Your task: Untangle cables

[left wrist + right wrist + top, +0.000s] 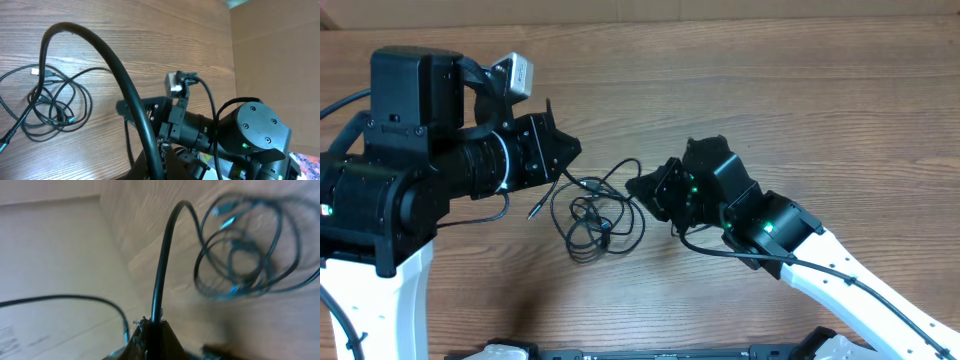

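Overhead view of a wooden worktop [770, 80] with two robot arms facing each other. The cables [595, 212], thin black cords, lie on it in one loose knot of overlapping loops between the two pincers, close to both.

One loop reaches out of the knot to the tips of the right pincer [645, 188]. It appears to be held in them. A loose plug end [533, 212] trails out on the side of the left pincer [565, 150], just beside its tips.

Both pincers are shut. The overhead view shows only dark wedge shapes. Each wrist view is crossed by a held cord, seen close up, and the right wrist view is also blurred. A cord can be seen held by each pincer.

The step in hand appears to be drawing the held cord out of the knot. To do it well, each pincer should hold a single strand at the edge of the knot, not the crowded middle. The outlying loop suits the right pincer and the free plug end suits the left. Each should stay closed on one cord only and lift slightly. The two should then draw apart slowly, so the loops slide open rather than cinch tight. The held cord must not be mistaken for an arm lead.
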You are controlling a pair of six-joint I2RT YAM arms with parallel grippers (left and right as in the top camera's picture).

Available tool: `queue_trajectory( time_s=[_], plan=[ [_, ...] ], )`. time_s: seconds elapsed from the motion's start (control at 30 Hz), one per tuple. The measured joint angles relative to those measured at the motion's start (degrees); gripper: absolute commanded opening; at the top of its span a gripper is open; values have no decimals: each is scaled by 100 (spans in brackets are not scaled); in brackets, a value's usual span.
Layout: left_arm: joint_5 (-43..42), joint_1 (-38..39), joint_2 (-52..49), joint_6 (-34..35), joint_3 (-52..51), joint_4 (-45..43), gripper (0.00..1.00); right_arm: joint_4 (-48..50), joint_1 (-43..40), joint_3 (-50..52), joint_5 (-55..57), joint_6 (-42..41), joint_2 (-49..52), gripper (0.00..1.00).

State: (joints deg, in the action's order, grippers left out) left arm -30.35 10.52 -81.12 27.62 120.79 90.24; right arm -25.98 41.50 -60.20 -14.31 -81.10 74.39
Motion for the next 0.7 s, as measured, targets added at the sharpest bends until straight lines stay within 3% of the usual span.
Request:
queue_trajectory(
  time_s=[0.2, 0.47, 0.63, 0.7],
  plan=[
    [81, 28, -63, -68, -7, 22, 9, 11, 26, 0, 741, 922, -74, 4],
    [140, 26, -52, -85, -4, 24, 17, 1016, 17, 11, 1178, 2693, -435, 4],
    [273, 26, -52, -92, -4, 44, 43, 1005, 15, -166, 1672, 3595, -1211, 4],
    [302, 28, -52, -109, -4, 44, 60, 1005, 15, -232, 1869, 3790, -1460, 4]
  ],
)
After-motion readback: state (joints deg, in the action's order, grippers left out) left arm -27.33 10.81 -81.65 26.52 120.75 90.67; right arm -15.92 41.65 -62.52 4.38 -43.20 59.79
